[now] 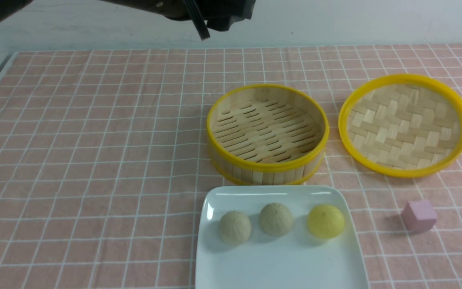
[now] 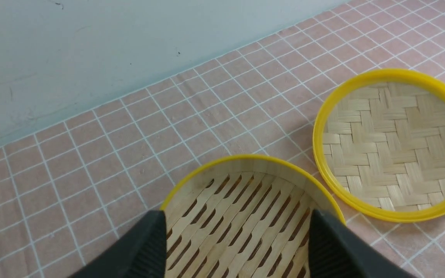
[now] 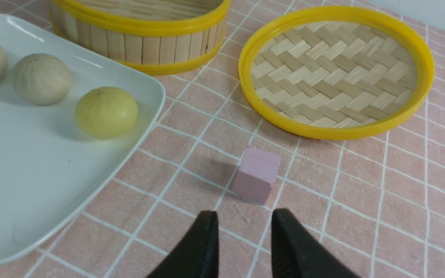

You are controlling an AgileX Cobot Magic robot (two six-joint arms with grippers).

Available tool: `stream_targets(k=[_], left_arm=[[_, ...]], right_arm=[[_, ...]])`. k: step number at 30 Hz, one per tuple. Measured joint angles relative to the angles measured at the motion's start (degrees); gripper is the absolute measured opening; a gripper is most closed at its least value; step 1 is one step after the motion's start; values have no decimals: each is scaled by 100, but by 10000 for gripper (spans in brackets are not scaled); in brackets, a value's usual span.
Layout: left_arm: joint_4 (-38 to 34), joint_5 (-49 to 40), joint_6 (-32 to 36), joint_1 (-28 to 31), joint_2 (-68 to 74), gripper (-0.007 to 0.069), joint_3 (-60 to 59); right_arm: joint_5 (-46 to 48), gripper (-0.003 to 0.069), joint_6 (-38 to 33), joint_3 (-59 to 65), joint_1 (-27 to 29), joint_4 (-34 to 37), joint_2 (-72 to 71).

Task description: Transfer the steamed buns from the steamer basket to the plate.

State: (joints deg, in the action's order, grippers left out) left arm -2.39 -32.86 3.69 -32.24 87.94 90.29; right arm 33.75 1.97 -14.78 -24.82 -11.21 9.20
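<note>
Bench cloth point(image 1: 94, 160) is pink with a white grid all over. Glossy white plate point(image 1: 279, 265). One beige bun point(image 1: 235, 227), a second beige bun point(image 1: 276, 218), then a yellow bun point(image 1: 326, 221). The steamer basket point(image 1: 267, 164) is pale bamboo slats with yellow rims. The tray point(image 1: 405, 172) has a yellow rim and a woven checker floor. The little cube point(image 1: 418, 216) is pink.

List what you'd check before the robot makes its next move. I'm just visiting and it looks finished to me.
1. Steamer basket emptied: ok, only its bare slat floor shows.
2. All buns on the plate: ok, the beige bun, second beige bun and yellow bun sit in a row, apart.
3. Left gripper free: ok, open over the basket, holding nothing.
4. Right gripper free: ok, jaws apart with nothing between them.
5. Pink cube clear of the right gripper: ok, just ahead of it, not touching.
</note>
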Motion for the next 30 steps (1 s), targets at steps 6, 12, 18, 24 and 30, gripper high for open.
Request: stream_targets(k=[6,12,18,24,30], left_arm=[[72,78,0,0,6,494,0],[752,-38,0,0,31,494,-8],[1566,-147,-670,189,-365,494,-613],[1676,183,-1378,1330,-1432,494,-1926],[1678,596,-1772,2848,-2735,494,-3600]], right_arm=[[0,233,0,4,0,0,0],[0,236,0,4,0,0,0],[0,236,0,4,0,0,0],[0,236,0,4,0,1,0],[0,236,0,4,0,1,0]])
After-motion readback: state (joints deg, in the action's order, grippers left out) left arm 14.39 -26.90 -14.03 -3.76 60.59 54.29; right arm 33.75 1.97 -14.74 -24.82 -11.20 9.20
